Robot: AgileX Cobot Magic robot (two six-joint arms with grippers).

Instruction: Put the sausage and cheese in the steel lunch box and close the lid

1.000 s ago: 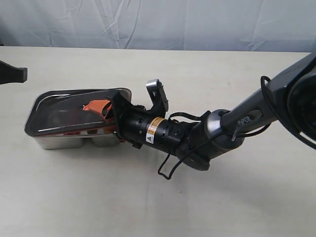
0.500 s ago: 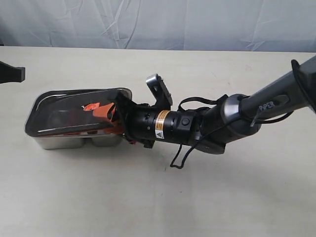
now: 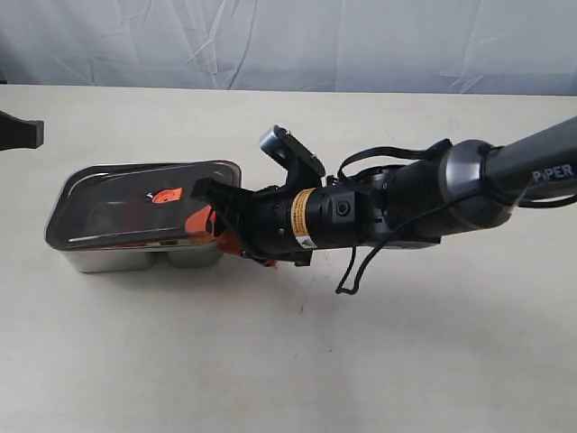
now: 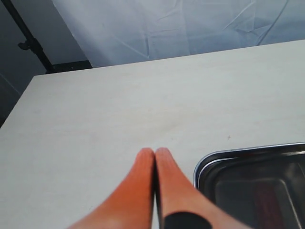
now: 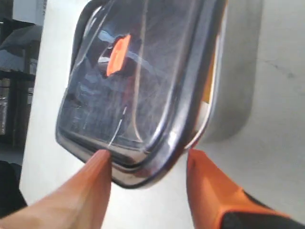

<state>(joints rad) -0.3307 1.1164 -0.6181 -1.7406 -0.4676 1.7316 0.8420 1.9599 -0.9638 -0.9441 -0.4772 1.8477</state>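
Note:
The steel lunch box stands at the table's left with the dark smoky lid lying on it, orange valve up. My right gripper is at the box's right end, open. Its orange fingers straddle a lid corner without gripping it. A faint red-brown shape, perhaps the sausage, shows through the lid. The cheese I cannot make out for certain. My left gripper is shut and empty, held off the box's left corner.
A pale cloth backdrop hangs behind the far table edge. The right arm stretches across the table's middle from the right. A dark part of the left arm pokes in at the left edge.
The lid has hardly moved. My right wrist has rolled and its fingers now stand apart around the lid corner.

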